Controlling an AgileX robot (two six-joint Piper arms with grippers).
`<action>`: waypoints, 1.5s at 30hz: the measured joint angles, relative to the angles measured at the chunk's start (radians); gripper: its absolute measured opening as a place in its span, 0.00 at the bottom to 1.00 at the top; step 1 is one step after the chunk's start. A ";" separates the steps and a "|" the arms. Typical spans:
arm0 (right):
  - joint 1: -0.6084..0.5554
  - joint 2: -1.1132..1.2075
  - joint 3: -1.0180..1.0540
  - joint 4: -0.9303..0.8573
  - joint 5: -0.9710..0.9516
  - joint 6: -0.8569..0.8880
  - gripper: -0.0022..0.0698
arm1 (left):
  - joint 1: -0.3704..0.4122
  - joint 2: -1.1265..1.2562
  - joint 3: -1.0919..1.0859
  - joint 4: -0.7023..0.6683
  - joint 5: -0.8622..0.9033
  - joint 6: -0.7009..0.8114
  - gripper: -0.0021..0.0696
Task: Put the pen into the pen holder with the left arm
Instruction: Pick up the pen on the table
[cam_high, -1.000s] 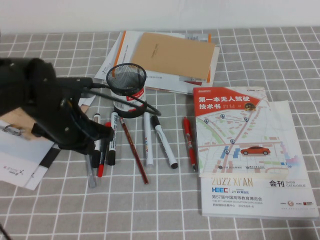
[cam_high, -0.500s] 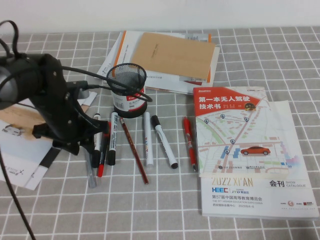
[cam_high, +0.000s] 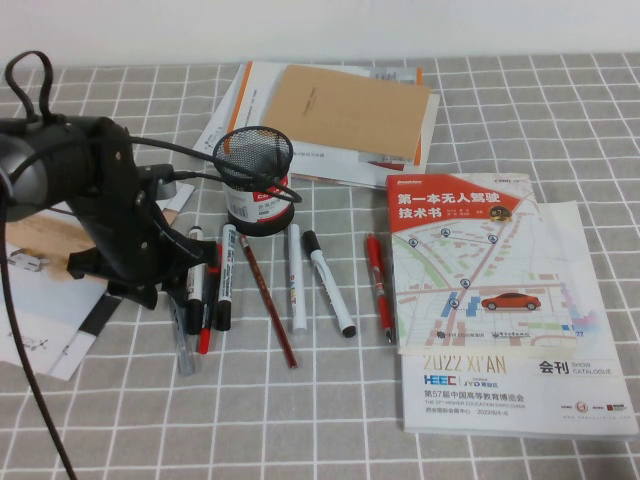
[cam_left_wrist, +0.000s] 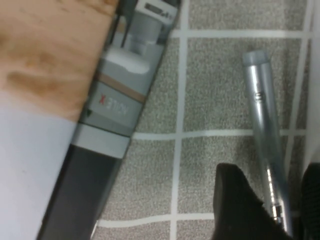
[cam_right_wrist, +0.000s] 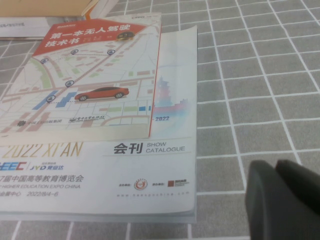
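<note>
The slim grey-silver pen (cam_high: 183, 345) lies on the checked cloth, leftmost in a row of pens, and shows clearly in the left wrist view (cam_left_wrist: 262, 115). My left gripper (cam_high: 186, 300) is low over the pen's upper half. Its fingers stand open on either side of the barrel (cam_left_wrist: 272, 172), one finger (cam_left_wrist: 240, 210) close against it. The black mesh pen holder (cam_high: 253, 180) with a red and white label stands upright behind the row, apart from the gripper. My right gripper (cam_right_wrist: 277, 167) is shut and empty beside the catalogue, and is out of the high view.
Beside the pen lie a red pen (cam_high: 207, 300), black-capped markers (cam_high: 226, 285), a dark red pencil (cam_high: 268, 300), a white marker (cam_high: 295, 280), another marker (cam_high: 328, 285) and a red pen (cam_high: 379, 285). Catalogues (cam_high: 490, 310) lie right, papers (cam_high: 340, 115) behind, and a leaflet (cam_left_wrist: 45, 125) left.
My left arm has swung in and come down over the grey pen, bringing the fingers round its barrel. The pen and the holder have not moved.
</note>
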 joint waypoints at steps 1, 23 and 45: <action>0.000 0.000 0.000 0.000 0.000 0.000 0.01 | 0.000 0.004 0.000 0.000 0.002 -0.002 0.38; 0.000 0.000 0.000 0.000 0.000 0.000 0.01 | 0.002 0.035 -0.010 0.016 0.040 0.024 0.10; 0.000 0.000 0.000 0.000 0.000 0.000 0.01 | 0.002 -0.477 0.351 -0.081 -0.483 0.220 0.10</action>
